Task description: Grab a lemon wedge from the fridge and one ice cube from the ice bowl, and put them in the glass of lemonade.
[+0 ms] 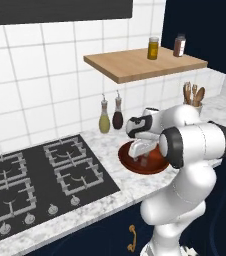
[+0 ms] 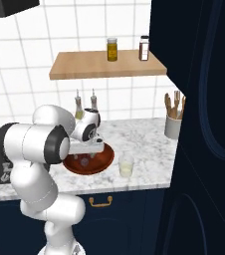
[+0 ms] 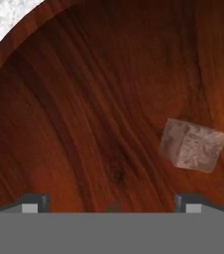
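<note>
**Me:** Right under my fingertips (image 3: pixel 34 202) sits the ice bowl (image 3: pixel 84 124), all dark reddish wood grain. My gripper (image 3: pixel 111 203) is spread wide with nothing in it, hanging low inside the bowl. The ice cube (image 3: pixel 192 145) isn't between the tips though, it's just beyond the right-hand one and a bit off to that side.

**Other:** So what's the worry?

**Me:** If I drop straight down and close, I reckon I grab air, or that right tip lands on top of the cube and skids it across the bowl. The wood looks smooth and curved, so a nudged cube would probably slide away. I'd want to shift over it first so it's centred in the gap.

**Other:** What's the cube look like?

**Me:** Small, cloudy, whitish and see-through, sitting turned so its corner points my way, not square to my jaws. Pinching it corner-on could make it twist or squirt out, so that's another risk.

**Other:** And further out?

**Me:** From the right base view, the glass of lemonade (image 2: pixel 126 166) stands on the marble counter (image 2: pixel 144 144) just beside the bowl's rim. Close enough that a careless swing could knock it over. Behind it there's a utensil crock (image 2: pixel 173 125) near the wall, well apart from all this.
</note>
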